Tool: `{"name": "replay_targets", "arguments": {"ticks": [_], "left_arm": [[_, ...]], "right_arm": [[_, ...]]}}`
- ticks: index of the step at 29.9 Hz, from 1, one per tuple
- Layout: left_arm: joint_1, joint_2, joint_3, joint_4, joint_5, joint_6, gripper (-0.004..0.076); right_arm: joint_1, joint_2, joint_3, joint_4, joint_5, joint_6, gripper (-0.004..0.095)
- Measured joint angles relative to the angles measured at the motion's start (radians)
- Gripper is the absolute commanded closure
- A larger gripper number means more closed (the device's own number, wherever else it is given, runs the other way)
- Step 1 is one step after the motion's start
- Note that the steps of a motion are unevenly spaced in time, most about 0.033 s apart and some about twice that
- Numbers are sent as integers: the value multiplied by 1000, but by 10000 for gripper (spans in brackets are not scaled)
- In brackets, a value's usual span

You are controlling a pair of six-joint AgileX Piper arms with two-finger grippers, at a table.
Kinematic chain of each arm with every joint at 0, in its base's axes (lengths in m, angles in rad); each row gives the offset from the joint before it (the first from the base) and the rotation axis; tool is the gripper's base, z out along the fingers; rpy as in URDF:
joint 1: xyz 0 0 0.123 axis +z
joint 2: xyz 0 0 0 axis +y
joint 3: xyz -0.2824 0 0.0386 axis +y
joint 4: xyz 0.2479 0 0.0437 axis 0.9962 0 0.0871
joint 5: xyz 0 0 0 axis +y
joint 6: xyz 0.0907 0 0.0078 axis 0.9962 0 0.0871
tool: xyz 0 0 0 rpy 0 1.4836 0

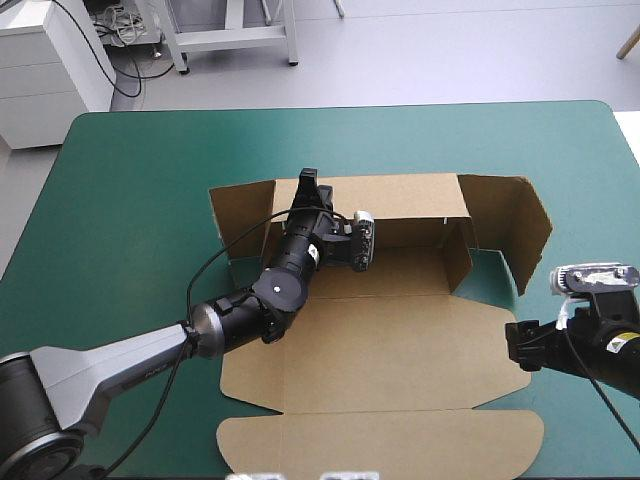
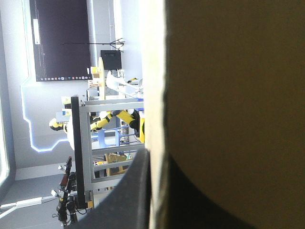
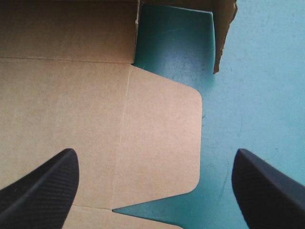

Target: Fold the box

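pinching the raised far wall (image 1: 400, 195) of the box (image 1: 400, 340), mid-table, your left gripper (image 1: 308, 180) is clamped on board. your right gripper (image 3: 156, 155) is hanging wide open over the rounded side flap (image 3: 162, 133). you're needing a steady wall while moving the right gripper towards the box's far right side.

No text, number or brand can be read with certainty. The grey link of the left arm (image 1: 120, 367) carries a faint line of small lettering in the high view, too small to make out. The black wrist of the right arm (image 1: 612, 350) has a small yellow mark, also not legible.
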Motion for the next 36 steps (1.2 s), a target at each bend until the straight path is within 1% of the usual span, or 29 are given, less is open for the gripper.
{"name": "replay_targets", "arguments": {"ticks": [3,8,16,21,24,30,36], "left_arm": [[0,0,0,0,0,0,732],[0,-1,0,0,-1,0,731],[0,-1,0,0,-2,0,731],[0,-1,0,0,-6,0,731],[0,-1,0,0,-6,-1,731],[2,-1,0,0,-11,-4,731],[3,-1,0,0,-14,-4,731]], "right_arm": [[0,12,-22,14,-17,0,100],[0,110,-149,17,-23,14,101],[0,390,-499,21,-18,13,101],[0,588,-707,22,32,0,100],[1,701,-805,37,36,0,100],[1,892,-931,64,31,0,100],[2,1035,-968,110,28,-3,100]]}}
